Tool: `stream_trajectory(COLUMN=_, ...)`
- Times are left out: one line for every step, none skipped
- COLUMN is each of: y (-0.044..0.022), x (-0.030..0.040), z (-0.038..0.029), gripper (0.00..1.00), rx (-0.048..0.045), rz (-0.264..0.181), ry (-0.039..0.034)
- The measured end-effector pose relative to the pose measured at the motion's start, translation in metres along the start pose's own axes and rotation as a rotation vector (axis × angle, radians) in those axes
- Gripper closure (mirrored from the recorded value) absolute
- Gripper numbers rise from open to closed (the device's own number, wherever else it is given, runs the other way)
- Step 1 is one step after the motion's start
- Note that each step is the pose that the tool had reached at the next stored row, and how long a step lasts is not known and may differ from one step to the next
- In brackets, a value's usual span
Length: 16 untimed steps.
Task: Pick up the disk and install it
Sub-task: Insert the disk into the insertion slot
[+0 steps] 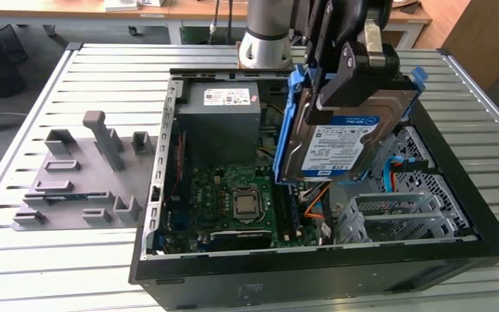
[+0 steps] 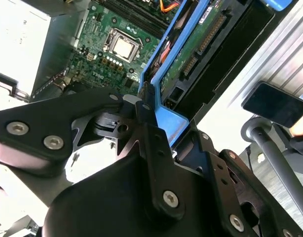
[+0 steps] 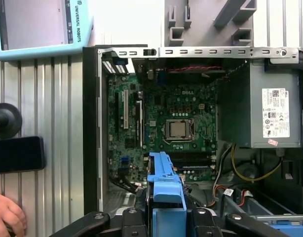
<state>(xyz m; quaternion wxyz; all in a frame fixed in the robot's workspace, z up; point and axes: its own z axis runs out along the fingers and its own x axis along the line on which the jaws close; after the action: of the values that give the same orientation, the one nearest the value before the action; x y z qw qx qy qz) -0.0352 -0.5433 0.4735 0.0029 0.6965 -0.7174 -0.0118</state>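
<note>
The gripper [image 1: 340,91] is clamped on the upper edge of the disk [image 1: 340,146], which hangs tilted beneath it over the open computer case [image 1: 319,270]

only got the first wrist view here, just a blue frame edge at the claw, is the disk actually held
Observer: Yes. In the exterior view the claw grips the disk, held up over the open case.
Operator: flat or tilted
Observer: Steeply tilted, its label facing the exterior camera.
Operator: is it in the bay
Observer: No, the grey drive cage sits lower, toward the exterior view's right, without the disk.
</note>
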Motion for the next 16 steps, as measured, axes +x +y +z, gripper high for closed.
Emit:
stream_trajectory(y=-0.0011, x=0.0013, z=0.0002, gripper=0.64, rx=0.0000, rz=0.000, ry=-0.0001)
stream_trajectory(y=-0.0031, x=0.0019, z=0.0004, gripper=0.64, rx=0.0000, rz=0.000, ry=-0.0001)
stream_trajectory(y=-0.0060, x=0.0021, z=0.0006, gripper=0.64, rx=0.0000, rz=0.000, ry=0.0000)
stream_trajectory(y=-0.0094, x=0.0021, z=0.0007, gripper=0.64, rx=-0.0001, rz=0.000, ry=0.0000)
stream_trajectory(y=-0.0130, x=0.0022, z=0.0009, gripper=0.64, rx=-0.0001, rz=0.000, ry=0.0000)
stream_trajectory(y=-0.0159, x=0.0022, z=0.0011, gripper=0.64, rx=0.0000, rz=0.000, ry=0.0001)
stream_trajectory(y=-0.0177, x=0.0025, z=0.0013, gripper=0.64, rx=-0.0001, rz=0.000, ry=0.0003)
stream_trajectory(y=-0.0190, x=0.0032, z=0.0016, gripper=0.64, rx=-0.0002, rz=0.000, ry=0.0003)
stream_trajectory(y=-0.0202, x=0.0043, z=0.0020, gripper=0.64, rx=-0.0001, rz=0.000, ry=0.0001)
stream_trajectory(y=-0.0211, x=0.0057, z=0.0024, gripper=0.64, rx=-0.0001, rz=0.000, ry=0.0001)
stream_trajectory(y=-0.0219, x=0.0078, z=0.0027, gripper=0.64, rx=-0.0001, rz=0.000, ry=0.0002)
stream_trajectory(y=-0.0223, x=0.0101, z=0.0031, gripper=0.64, rx=-0.0001, rz=0.000, ry=0.0003)
stream_trajectory(y=-0.0226, x=0.0126, z=0.0036, gripper=0.64, rx=0.0000, rz=0.000, ry=0.0000)
stream_trajectory(y=-0.0231, x=0.0147, z=0.0041, gripper=0.64, rx=0.0000, rz=0.000, ry=0.0000)
stream_trajectory(y=-0.0235, x=0.0165, z=0.0045, gripper=0.64, rx=-0.0001, rz=0.000, ry=0.0000)
stream_trajectory(y=-0.0242, x=0.0183, z=0.0048, gripper=0.64, rx=-0.0001, rz=0.000, ry=0.0000)
